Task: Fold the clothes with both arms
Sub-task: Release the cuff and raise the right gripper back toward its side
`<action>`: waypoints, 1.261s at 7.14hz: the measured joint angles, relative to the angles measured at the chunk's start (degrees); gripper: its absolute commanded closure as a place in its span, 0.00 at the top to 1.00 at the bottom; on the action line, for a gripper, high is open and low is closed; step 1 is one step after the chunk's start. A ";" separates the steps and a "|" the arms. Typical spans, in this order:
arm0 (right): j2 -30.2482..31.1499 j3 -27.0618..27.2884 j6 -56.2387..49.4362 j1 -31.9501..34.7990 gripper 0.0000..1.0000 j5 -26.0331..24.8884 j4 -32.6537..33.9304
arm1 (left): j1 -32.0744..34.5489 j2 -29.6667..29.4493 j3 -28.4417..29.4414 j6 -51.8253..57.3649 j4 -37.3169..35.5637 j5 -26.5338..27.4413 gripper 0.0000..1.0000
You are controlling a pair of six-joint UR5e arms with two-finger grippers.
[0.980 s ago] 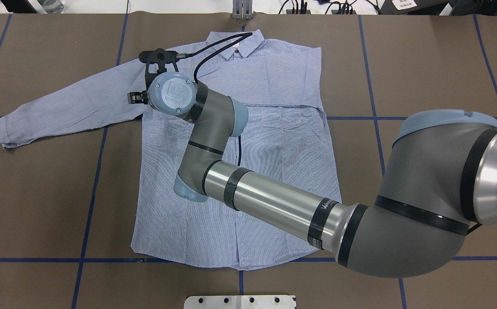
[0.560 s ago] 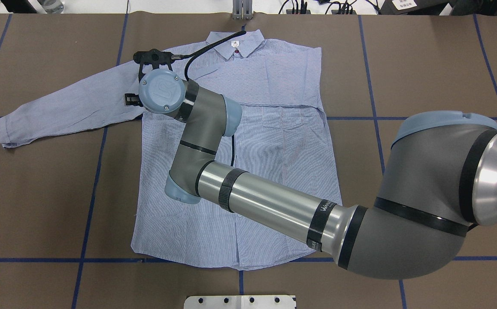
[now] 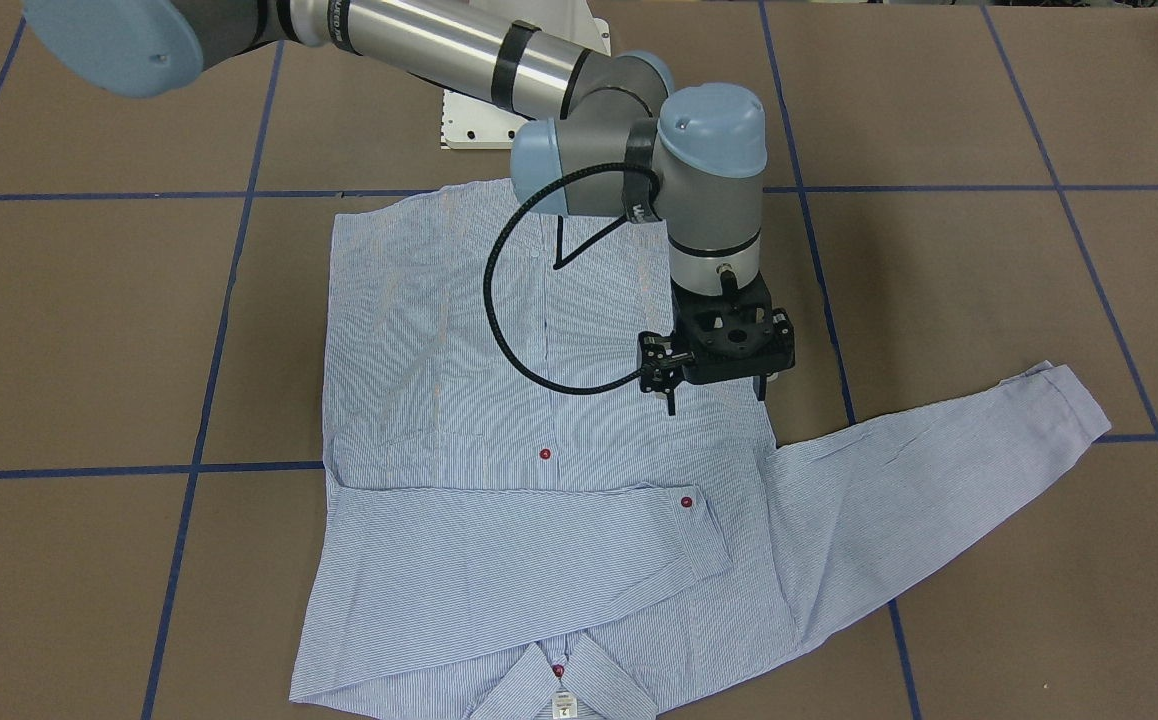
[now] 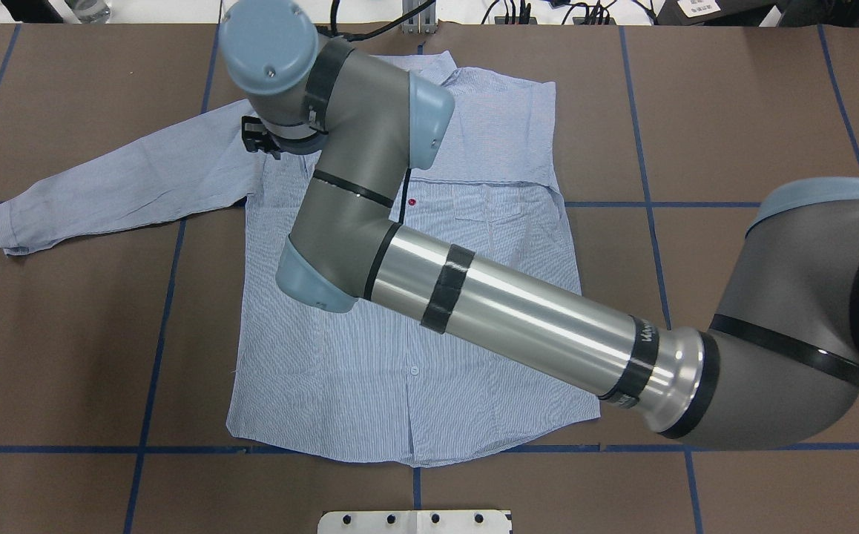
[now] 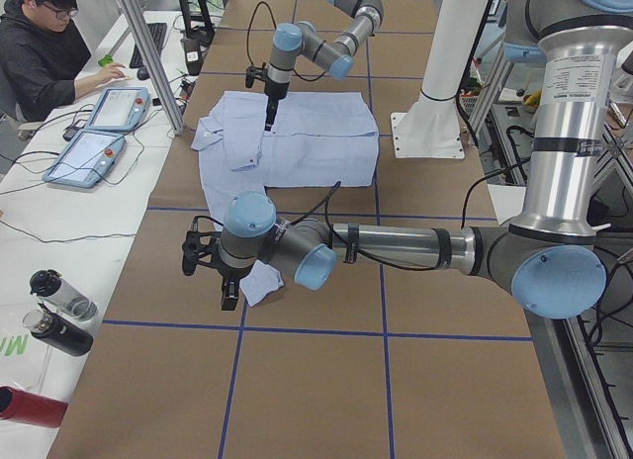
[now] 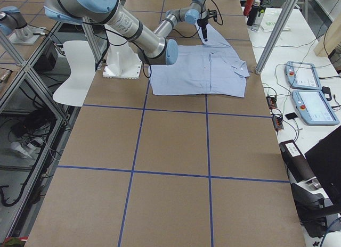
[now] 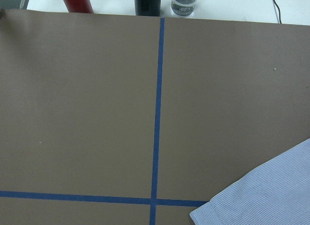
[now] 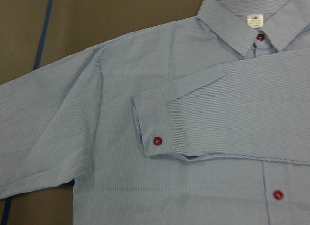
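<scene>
The striped shirt [image 4: 311,371] lies flat on the bench [image 4: 734,111], one sleeve [image 3: 509,560] folded across its chest — the outstretched sleeve [image 4: 125,185] apparently next. Above that shoulder the right pincer [image 3: 717,395] hovers open and empty; the left pincer [image 5: 226,296] sits near the cuff [image 7: 261,196] — open too.

A shirt [image 4: 415,326] lies flat on the table [image 4: 734,111] in front of the robot. Its collar [image 3: 559,690] is near the far edge and its hem is toward the robot's edge. One sleeve [image 3: 499,560] is folded across the chest, just below the collar. The other sleeve [image 4: 118,185] stretches toward the table's left end. The right arm [image 4: 518,319] reaches across the shirt, and the right gripper [image 3: 717,400] hangs over the armpit of the outstretched sleeve. The left gripper [image 5: 228,296] hangs near that sleeve's cuff [image 4: 3,226].
</scene>
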State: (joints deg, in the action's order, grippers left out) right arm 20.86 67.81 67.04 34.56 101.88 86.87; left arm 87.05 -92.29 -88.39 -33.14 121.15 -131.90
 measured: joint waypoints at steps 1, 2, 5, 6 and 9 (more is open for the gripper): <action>5.55 8.90 -0.30 2.37 1.00 2.74 4.94 | -3.23 1.53 -0.01 -7.51 5.23 2.41 0.99; 11.52 16.82 -1.75 4.35 1.00 3.90 8.33 | -7.21 2.78 -0.01 -15.09 10.16 5.39 0.98; 20.51 28.30 -19.19 11.74 1.00 8.31 21.39 | -20.10 4.78 0.21 -33.66 19.05 16.60 0.91; 22.53 28.86 -24.79 15.07 1.00 12.25 22.74 | -23.19 4.88 0.66 -35.38 19.64 19.68 0.86; 26.48 29.94 -29.89 18.27 1.00 15.86 22.05 | -26.47 4.91 4.43 -35.85 22.17 23.25 0.74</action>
State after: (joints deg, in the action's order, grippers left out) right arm 47.33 97.74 37.15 52.83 117.74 108.92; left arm 60.59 -87.38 -83.96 -68.99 143.33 -108.65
